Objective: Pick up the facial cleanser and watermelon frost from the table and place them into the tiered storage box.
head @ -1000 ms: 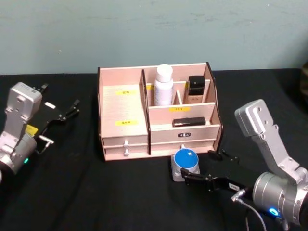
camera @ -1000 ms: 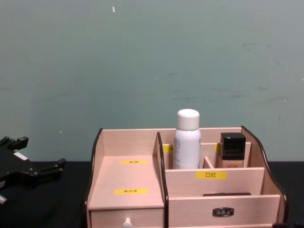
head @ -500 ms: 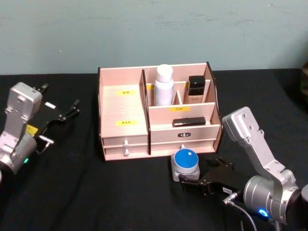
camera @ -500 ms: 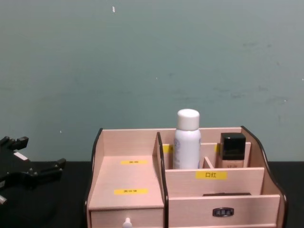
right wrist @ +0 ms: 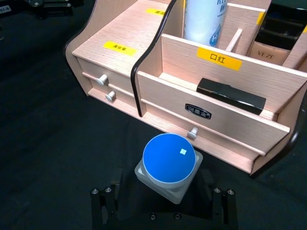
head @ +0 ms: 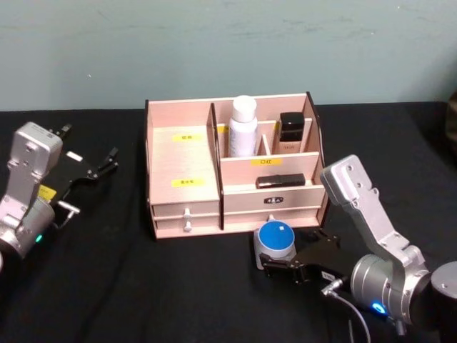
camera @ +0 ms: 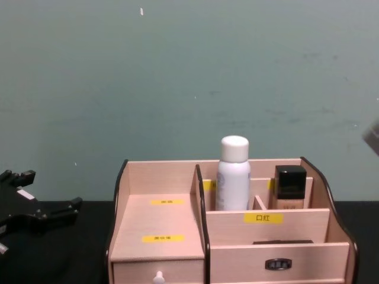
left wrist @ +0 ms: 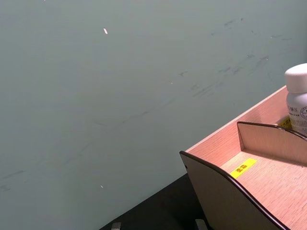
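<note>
The blue-lidded jar (head: 276, 239) stands on the black table (head: 107, 286), just in front of the tiered storage box (head: 178, 114) and close to the knob (right wrist: 193, 132) of its right-hand drawer. The right gripper (head: 291, 257) sits low at the jar's near side. Its jaws are spread wide, one finger on each flank of the jar with a gap on both sides, and it holds nothing.

Behind the jar stands the drawer front. In the box's right half, a white bottle (head: 243, 132) stands in a back compartment with a dark-capped foundation bottle (head: 290, 128) beside it. A black lipstick case (head: 280, 181) lies on the tier below.

Bare table stretches left of the jar and toward the near edge. The left gripper (head: 111, 161) hangs open and unladen, well off the box's left side, toward the table's left edge.
</note>
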Robot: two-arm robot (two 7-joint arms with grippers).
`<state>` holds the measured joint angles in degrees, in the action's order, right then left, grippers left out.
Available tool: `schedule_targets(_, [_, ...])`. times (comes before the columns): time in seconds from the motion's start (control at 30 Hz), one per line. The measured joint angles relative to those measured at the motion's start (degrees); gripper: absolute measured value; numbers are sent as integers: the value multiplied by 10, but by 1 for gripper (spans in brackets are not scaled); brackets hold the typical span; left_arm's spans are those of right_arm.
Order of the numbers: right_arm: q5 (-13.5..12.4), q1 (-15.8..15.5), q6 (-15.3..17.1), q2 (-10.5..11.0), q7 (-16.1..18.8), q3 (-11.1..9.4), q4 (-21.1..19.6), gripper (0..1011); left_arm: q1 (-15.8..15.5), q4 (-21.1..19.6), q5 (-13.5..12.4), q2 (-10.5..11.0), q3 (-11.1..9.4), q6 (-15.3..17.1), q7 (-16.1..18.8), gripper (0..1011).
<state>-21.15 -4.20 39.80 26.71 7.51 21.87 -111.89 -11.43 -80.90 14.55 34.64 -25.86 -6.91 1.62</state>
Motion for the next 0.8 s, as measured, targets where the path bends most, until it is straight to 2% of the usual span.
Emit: schedule_targets(0.8, [51,13,16,-45,-17,6,18,1003,0,0,0,0,0,0,0,1001])
